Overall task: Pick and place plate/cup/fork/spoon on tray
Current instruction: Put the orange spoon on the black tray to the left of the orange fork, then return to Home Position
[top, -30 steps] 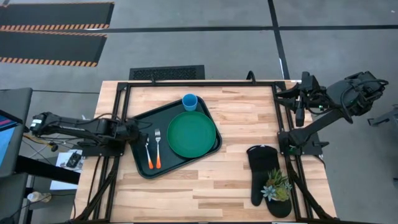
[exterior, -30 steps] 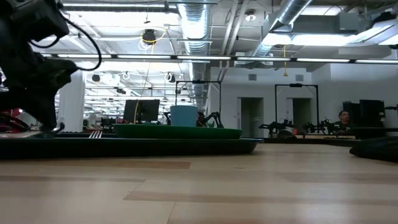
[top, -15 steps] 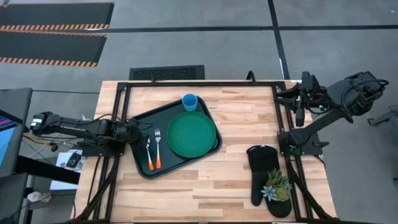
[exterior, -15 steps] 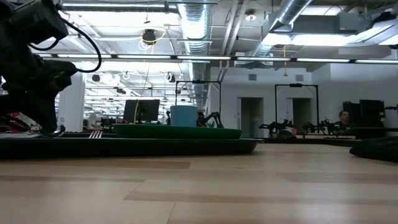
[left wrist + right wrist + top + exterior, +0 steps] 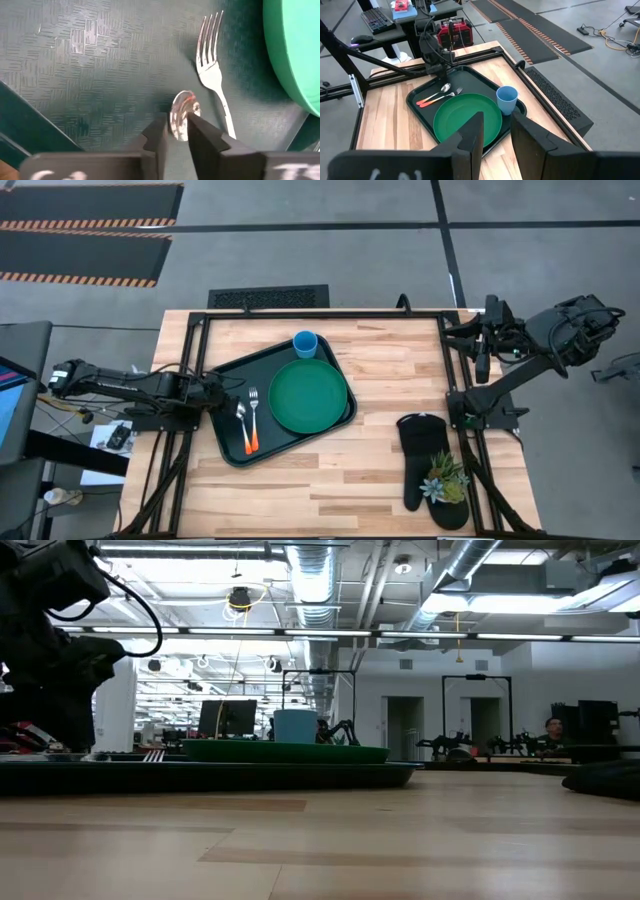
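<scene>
An oven mitt and small plant lie on the tabletop, well apart from the tray. On the tray, beside the fork and plate, the left gripper has its fingers slightly parted around the spoon. The right gripper, fingers apart and empty, hangs high over the table's right edge.

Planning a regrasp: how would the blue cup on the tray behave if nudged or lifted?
The cup stands upright, so it would probably slide on the tray. It looks like small, light plastic, likely stiff. A high push might tip it; on its side it would roll.

I work in a big robotics lab: exposed ceiling ducts, more arms on benches, hazard-striped floor mats, a keyboard nearby.
</scene>
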You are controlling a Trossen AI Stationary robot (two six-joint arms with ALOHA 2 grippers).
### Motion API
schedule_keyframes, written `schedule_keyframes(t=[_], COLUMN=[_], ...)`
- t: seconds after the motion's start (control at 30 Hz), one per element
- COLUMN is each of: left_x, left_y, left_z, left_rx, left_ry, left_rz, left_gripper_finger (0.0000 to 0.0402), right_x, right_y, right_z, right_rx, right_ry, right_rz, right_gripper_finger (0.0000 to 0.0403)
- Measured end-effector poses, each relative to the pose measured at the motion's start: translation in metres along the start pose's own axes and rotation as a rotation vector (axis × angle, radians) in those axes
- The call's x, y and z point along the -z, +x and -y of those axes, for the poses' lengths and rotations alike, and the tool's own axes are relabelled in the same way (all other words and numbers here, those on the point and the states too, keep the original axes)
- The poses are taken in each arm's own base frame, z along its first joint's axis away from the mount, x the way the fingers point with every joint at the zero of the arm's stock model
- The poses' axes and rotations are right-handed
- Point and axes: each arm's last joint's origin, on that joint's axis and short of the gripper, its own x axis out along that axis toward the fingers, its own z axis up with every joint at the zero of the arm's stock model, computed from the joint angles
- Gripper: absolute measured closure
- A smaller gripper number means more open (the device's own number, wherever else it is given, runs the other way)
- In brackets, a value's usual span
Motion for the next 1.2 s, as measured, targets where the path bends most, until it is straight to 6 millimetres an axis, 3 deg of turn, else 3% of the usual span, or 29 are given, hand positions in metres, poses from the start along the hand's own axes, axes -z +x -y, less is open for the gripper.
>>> schedule_keyframes(t=[0.33,0.7,1.2], left_x=[0.0,0.0,-0.007], left_y=[0.0,0.0,-0.018], left_z=[0.0,0.004,0.021], left_rx=[-0.001,0.04,0.121], left_ry=[-0.019,-0.051,-0.072], left_rz=[0.001,-0.007,-0.001], left_gripper_finger=[0.0281,0.0278,0.0278], right_x=[0.0,0.0,0.0], right_y=[0.0,0.0,0.0], right_z=[0.0,0.0,0.0], right_rx=[0.0,0.0,0.0], right_ry=[0.0,-0.006,-0.012], right_rz=[0.0,0.0,0.0], right_gripper_finger=[0.0282,0.0282,0.0282])
